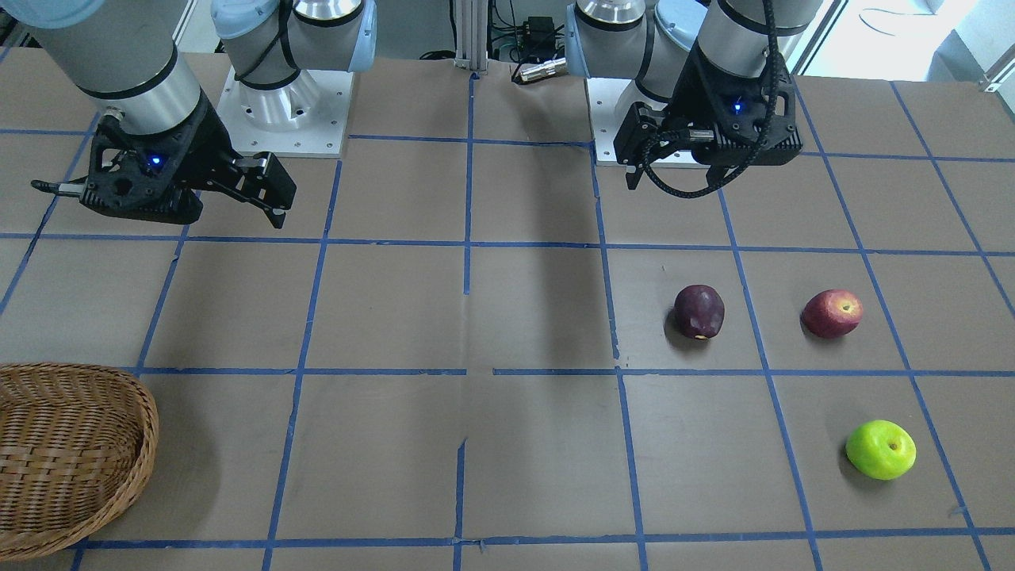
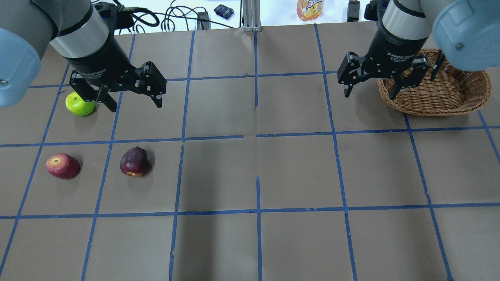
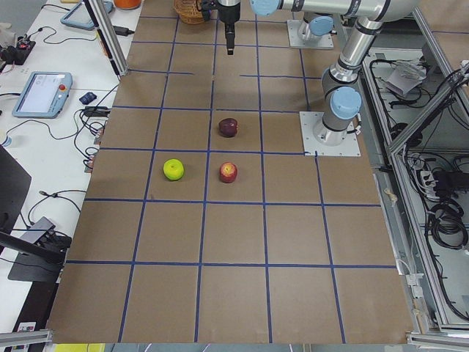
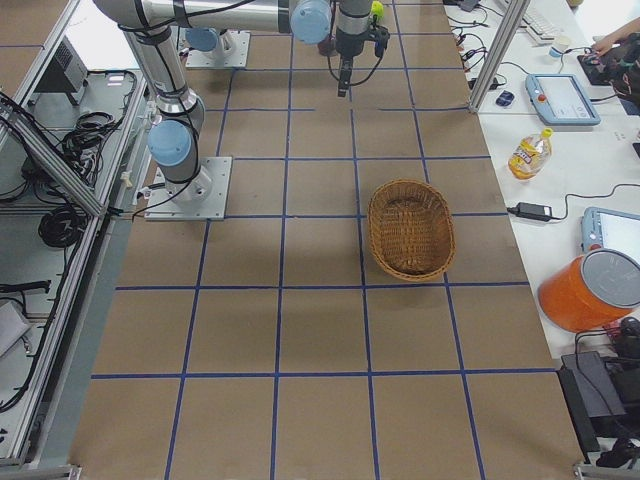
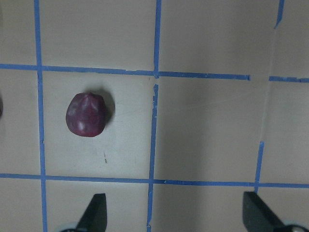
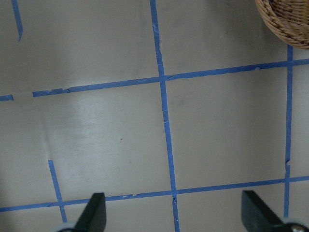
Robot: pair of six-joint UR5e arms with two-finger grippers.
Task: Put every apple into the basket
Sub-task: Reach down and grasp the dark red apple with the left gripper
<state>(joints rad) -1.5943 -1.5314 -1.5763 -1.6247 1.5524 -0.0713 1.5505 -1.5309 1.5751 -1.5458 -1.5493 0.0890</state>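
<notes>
Three apples lie on the brown table. The dark maroon apple [image 2: 134,161] also shows in the left wrist view [image 5: 87,115] and the front view [image 1: 699,312]. The red apple [image 2: 62,166] lies to its left. The lime green apple [image 2: 80,104] lies farther out, partly behind my left gripper [image 2: 136,105]. That gripper hovers open and empty above the apples, its fingertips [image 5: 96,210] wide apart. My right gripper [image 2: 369,95] hovers open and empty just left of the wicker basket [image 2: 429,109], which holds nothing. The basket's edge shows in the right wrist view [image 6: 285,24].
Blue tape lines divide the table [image 2: 258,171] into squares. A drink bottle [image 2: 310,8], cables and small devices sit beyond the far edge. In the right side view, a tablet [image 4: 562,95] and an orange container [image 4: 590,290] stand on the side bench.
</notes>
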